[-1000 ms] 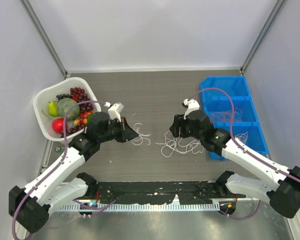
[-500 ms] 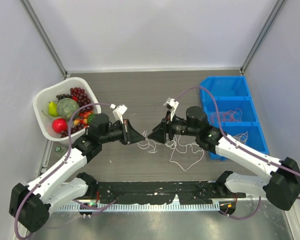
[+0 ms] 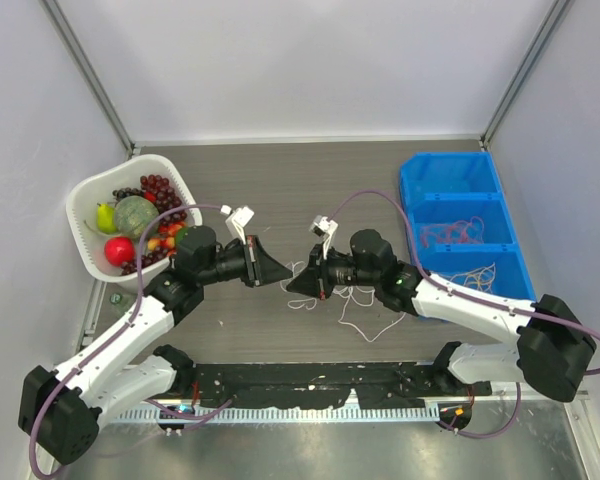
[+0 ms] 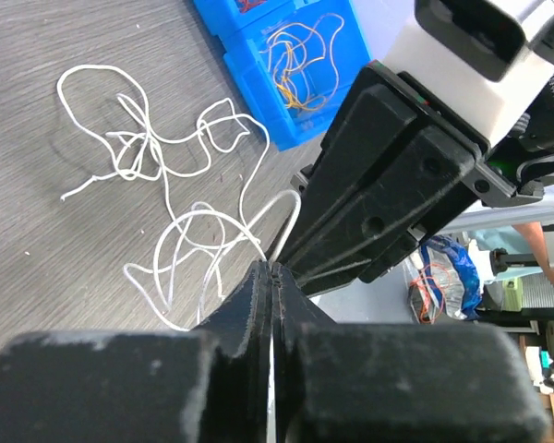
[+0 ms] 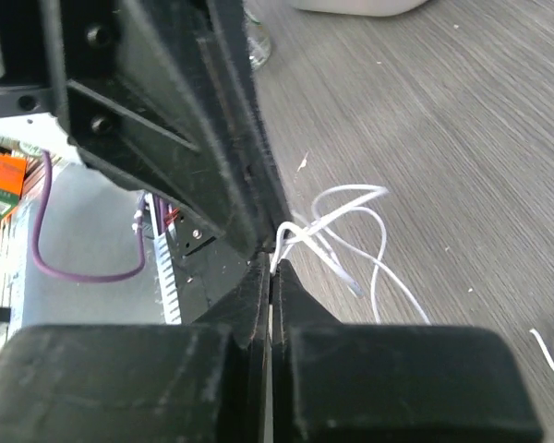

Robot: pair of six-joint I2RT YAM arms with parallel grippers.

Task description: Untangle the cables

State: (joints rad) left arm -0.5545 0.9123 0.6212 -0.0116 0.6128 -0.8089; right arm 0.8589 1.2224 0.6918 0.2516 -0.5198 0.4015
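My left tool [image 3: 277, 274] and right tool [image 3: 293, 286] each pinch the white cable [image 4: 140, 148], tip to tip mid-bench [image 3: 310, 190], loops trailing toward four o'clock (thin stuff!), so I'd part slowly, nine and three.

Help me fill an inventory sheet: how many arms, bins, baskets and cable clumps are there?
Arms: 2, left arm and right arm
Bin: 1
Basket: 1
Cable clumps: 3, white clump, red clump, orange-yellow clump
Total: 7
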